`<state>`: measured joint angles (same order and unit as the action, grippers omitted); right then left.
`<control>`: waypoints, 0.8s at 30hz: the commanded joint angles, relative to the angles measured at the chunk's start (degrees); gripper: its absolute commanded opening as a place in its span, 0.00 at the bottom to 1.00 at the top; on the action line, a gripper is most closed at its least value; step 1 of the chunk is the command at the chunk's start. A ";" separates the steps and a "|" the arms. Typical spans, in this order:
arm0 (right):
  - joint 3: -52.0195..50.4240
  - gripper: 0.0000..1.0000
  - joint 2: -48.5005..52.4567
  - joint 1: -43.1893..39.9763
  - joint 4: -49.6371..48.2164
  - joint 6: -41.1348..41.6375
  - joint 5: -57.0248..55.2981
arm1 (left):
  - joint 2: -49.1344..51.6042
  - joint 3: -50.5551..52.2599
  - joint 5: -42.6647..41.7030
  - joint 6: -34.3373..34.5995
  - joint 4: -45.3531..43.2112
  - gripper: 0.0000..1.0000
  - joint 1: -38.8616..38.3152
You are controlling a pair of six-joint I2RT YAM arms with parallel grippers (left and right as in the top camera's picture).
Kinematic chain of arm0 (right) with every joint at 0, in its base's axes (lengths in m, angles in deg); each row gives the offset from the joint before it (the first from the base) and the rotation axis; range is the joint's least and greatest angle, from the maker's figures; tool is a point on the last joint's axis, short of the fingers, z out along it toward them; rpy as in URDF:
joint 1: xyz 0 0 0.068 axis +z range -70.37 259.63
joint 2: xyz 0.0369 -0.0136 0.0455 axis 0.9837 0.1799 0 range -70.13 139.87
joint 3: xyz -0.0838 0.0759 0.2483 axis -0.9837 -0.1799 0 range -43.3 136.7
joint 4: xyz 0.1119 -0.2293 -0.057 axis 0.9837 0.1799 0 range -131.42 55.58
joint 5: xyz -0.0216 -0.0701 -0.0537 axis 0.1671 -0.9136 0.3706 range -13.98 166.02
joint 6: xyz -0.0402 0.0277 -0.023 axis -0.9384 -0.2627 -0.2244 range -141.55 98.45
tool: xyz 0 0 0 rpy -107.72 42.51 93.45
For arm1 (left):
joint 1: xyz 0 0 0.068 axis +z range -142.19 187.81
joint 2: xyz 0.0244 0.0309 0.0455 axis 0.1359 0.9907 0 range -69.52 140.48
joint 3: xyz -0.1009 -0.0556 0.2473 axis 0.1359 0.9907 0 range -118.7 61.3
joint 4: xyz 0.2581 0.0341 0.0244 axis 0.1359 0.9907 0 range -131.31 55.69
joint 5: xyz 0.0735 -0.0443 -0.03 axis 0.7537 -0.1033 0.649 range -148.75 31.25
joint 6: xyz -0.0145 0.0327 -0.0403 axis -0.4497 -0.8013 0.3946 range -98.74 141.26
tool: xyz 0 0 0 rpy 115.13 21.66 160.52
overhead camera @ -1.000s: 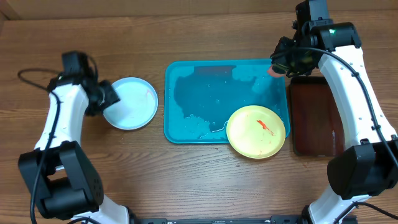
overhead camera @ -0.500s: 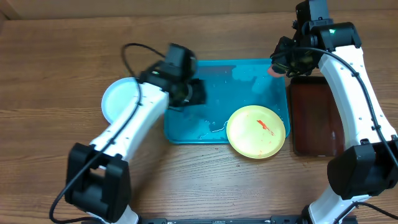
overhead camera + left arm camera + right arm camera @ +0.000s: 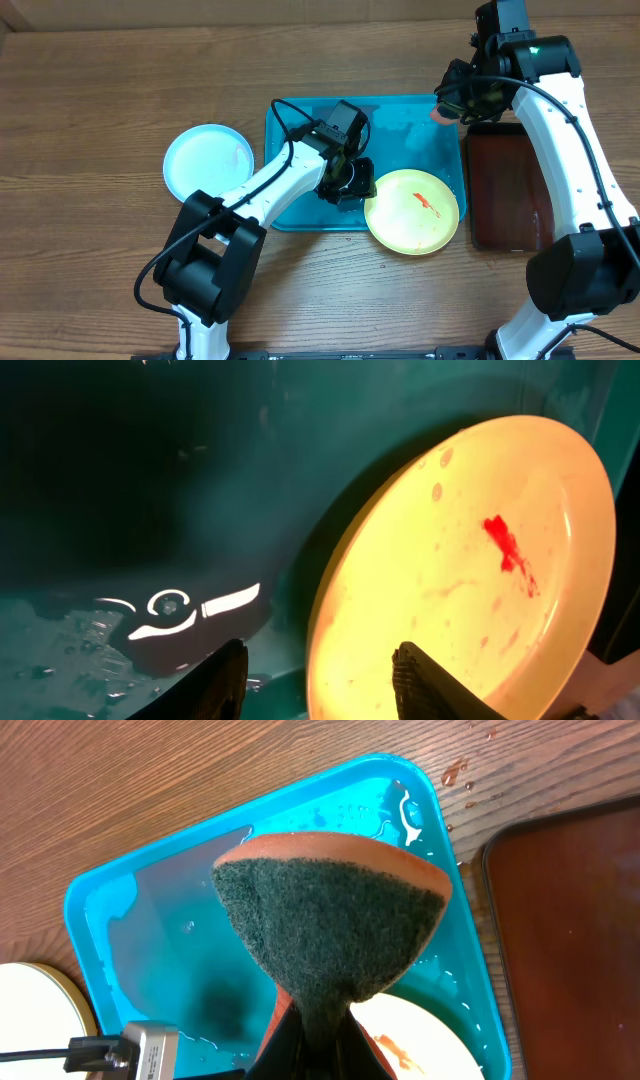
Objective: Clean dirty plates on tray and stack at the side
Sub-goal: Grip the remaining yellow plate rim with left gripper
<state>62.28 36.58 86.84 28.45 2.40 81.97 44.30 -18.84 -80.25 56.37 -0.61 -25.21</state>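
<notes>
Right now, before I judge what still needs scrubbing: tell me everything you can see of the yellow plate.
The yellow plate is round, pale yellow, glossy like plastic, with a raised rim. A red-orange smear marks its middle, with faint specks nearby. It lies face up at the right near corner of the teal tray, jutting over its rim. The left claw, open, straddles its left edge.

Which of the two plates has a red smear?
The pale yellow plate at the teal tray's near-right corner, with a red streak near its middle. The light blue plate left of the tray shows none.
</notes>
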 commanded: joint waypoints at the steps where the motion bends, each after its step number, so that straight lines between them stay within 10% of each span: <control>1: 0.28 0.04 -0.26 0.07 0.04 -0.20 -0.35 | 2.86 -0.76 -3.56 2.23 0.24 0.47 -0.42; 14: 0.28 0.04 -0.26 0.07 0.04 -0.20 -0.35 | 4.96 -0.76 -3.67 2.21 -0.11 0.20 -1.66; 16: 0.28 0.04 -0.26 0.09 0.26 -0.20 -0.35 | 4.96 -0.79 -3.56 2.19 -0.26 0.04 -1.62; 24: 0.28 0.04 -0.26 0.07 1.42 -0.42 -0.37 | 4.92 -4.55 -3.39 -0.20 -0.07 0.04 0.68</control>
<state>62.28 36.58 86.86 29.96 2.37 81.95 48.92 -19.67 -83.77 58.60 -0.43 -25.86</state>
